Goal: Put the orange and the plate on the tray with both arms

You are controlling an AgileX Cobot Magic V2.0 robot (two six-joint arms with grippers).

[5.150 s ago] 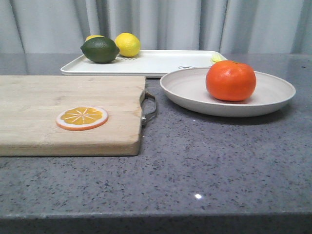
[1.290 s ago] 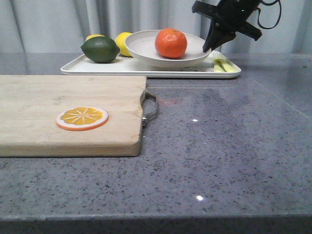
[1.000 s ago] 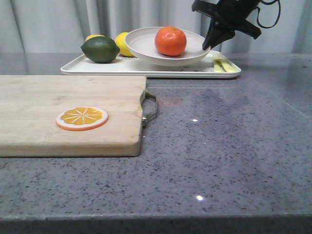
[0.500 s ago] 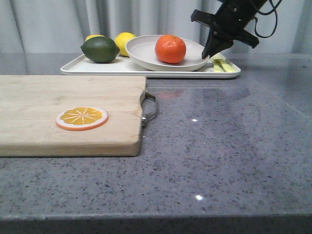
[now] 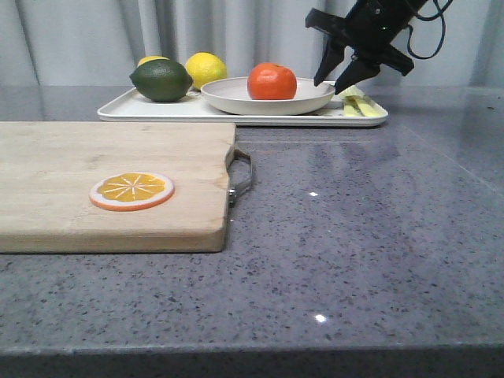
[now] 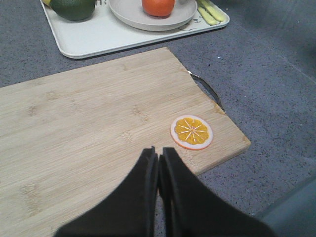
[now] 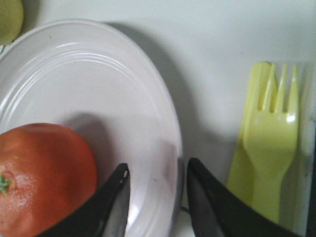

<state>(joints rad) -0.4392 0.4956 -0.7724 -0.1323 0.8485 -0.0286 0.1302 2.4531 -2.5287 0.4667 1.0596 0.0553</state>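
Front view. The plate (image 5: 268,95) sits on the tray (image 5: 157,109) at the far side of the table, with the orange (image 5: 272,82) resting in it. The plate hides the tray's middle, and the lime (image 5: 161,80) in front of the lemon (image 5: 205,69) covers a third yellowish fruit almost entirely. The right gripper (image 5: 340,77) hangs above the plate's right rim, tilted down toward it, fingers spread apart and holding nothing; the arm behind it is cut off by the upper frame edge. A yellow fork (image 5: 353,105) is partly screened by the gripper. Nearer the camera lies the cutting board (image 5: 110,181), its left end cropped, carrying the orange slice (image 5: 131,190). The left arm is out of sight here.

Left wrist view. The left gripper (image 6: 158,163) is suspended over the cutting board (image 6: 89,133), its two fingers pressed together with nothing between them. The orange slice (image 6: 192,132) lies on the board just ahead of the tips. The tray (image 6: 98,37), plate (image 6: 153,17) and orange (image 6: 158,6) are cropped at the frame edge.

Right wrist view. The right gripper (image 7: 157,180) straddles the plate (image 7: 89,89) rim, one finger inside the dish and one outside, both clear of it as far as can be judged. The orange (image 7: 44,177) is cropped; the fork (image 7: 269,148) lies on the tray (image 7: 217,59) beside the plate.
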